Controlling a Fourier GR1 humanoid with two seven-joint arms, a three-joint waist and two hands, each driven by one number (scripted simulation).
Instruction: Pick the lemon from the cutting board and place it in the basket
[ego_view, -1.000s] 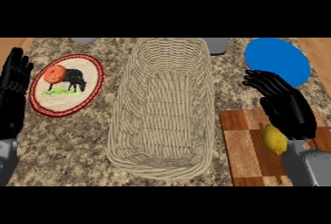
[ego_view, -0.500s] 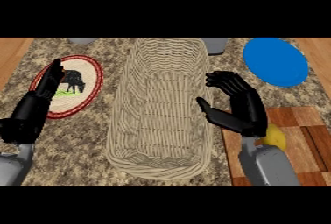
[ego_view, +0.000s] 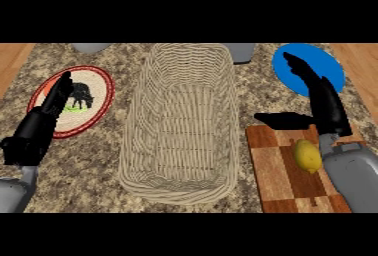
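Observation:
A yellow lemon (ego_view: 307, 155) lies on the wooden cutting board (ego_view: 277, 172) at the lower right. A long woven basket (ego_view: 183, 120) stands in the middle of the counter with nothing inside it. My right hand (ego_view: 322, 102) hovers above the board's far edge, fingers straight and pointing away over the blue plate, thumb stretched left. It is just beyond the lemon and not touching it; my grey forearm lies beside the fruit. My left hand (ego_view: 43, 125) is open with straight fingers over the left plate's edge.
A red-rimmed plate (ego_view: 97, 105) with a dark animal picture lies left of the basket. A blue plate (ego_view: 304, 64) sits at the far right. Two grey objects (ego_view: 241, 51) stand at the counter's back edge. Wooden floor shows at both sides.
My right hand has swung right, from over the basket's right rim back to above the board, fingers straightening. The lemon is more exposed. My left hand has stayed almost still, its shape unchanged.

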